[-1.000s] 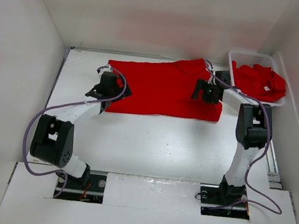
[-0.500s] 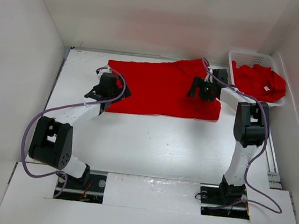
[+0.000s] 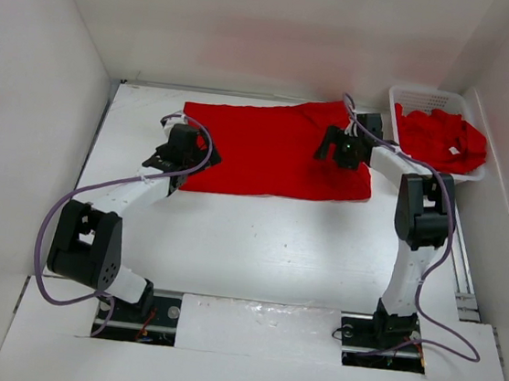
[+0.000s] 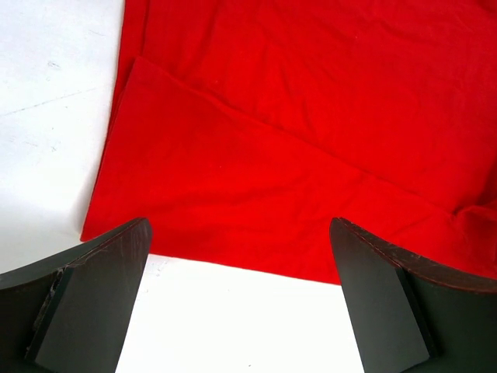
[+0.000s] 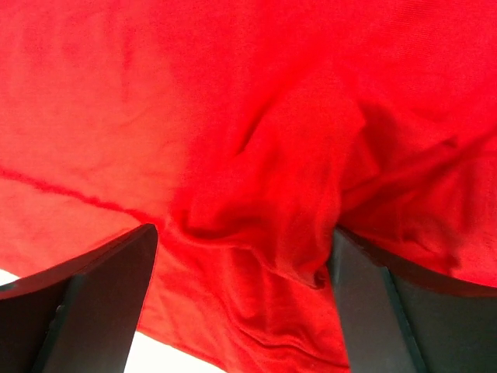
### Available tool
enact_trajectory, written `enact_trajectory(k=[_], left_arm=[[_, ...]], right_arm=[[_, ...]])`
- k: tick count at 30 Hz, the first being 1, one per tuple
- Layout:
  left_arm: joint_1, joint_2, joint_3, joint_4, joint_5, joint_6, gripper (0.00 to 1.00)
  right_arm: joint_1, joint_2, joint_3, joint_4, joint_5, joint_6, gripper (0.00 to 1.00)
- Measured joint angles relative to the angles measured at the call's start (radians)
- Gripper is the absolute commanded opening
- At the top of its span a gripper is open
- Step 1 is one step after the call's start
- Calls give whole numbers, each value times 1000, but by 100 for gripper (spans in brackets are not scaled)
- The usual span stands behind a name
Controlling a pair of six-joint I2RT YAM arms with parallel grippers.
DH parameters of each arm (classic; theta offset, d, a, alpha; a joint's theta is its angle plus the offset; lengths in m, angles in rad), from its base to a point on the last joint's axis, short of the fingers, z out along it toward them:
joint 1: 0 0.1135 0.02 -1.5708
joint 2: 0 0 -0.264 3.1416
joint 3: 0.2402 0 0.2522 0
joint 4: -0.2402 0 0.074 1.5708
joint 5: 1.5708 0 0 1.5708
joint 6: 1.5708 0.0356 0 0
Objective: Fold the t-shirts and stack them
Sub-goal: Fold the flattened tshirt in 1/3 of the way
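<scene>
A bright red t-shirt (image 3: 268, 151) lies spread flat across the far middle of the table, one layer folded over its near-left part (image 4: 256, 202). My left gripper (image 3: 188, 153) (image 4: 241, 303) is open just off the shirt's near-left corner, with bare table between its fingers. My right gripper (image 3: 335, 149) (image 5: 245, 303) is low over the shirt's right part, jaws wide apart, with a rumpled ridge of red cloth (image 5: 264, 225) bunched between the fingers. More red t-shirts (image 3: 440, 136) lie heaped in the basket.
A white slotted basket (image 3: 422, 96) stands at the far right corner against the wall. White walls close in the table on the left, back and right. Bare white table (image 3: 267, 238) stretches between the shirt and the arm bases.
My right gripper has moved a little left and away over the shirt, and the cloth under it has bunched up. The left arm has hardly moved.
</scene>
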Motion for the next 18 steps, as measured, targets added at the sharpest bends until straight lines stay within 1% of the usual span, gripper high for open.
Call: enact_trajectory(k=[4, 5, 6, 12, 13, 18], left_arm=[[0, 0, 0, -6, -5, 1, 100], [0, 0, 0, -9, -5, 1, 100], [0, 0, 0, -11, -6, 1, 100], [0, 0, 0, -17, -8, 1, 100], [0, 0, 0, -17, -8, 1, 100], [0, 2, 0, -17, -8, 1, 100]], right_arm=[[-2, 0, 1, -30, 63, 31, 74], [-5, 0, 1, -39, 74, 37, 72], [-7, 0, 0, -46, 82, 44, 64], [-19, -5, -5, -83, 154, 66, 40], [-18, -6, -5, -88, 166, 67, 32], [-17, -23, -5, -108, 207, 77, 16]])
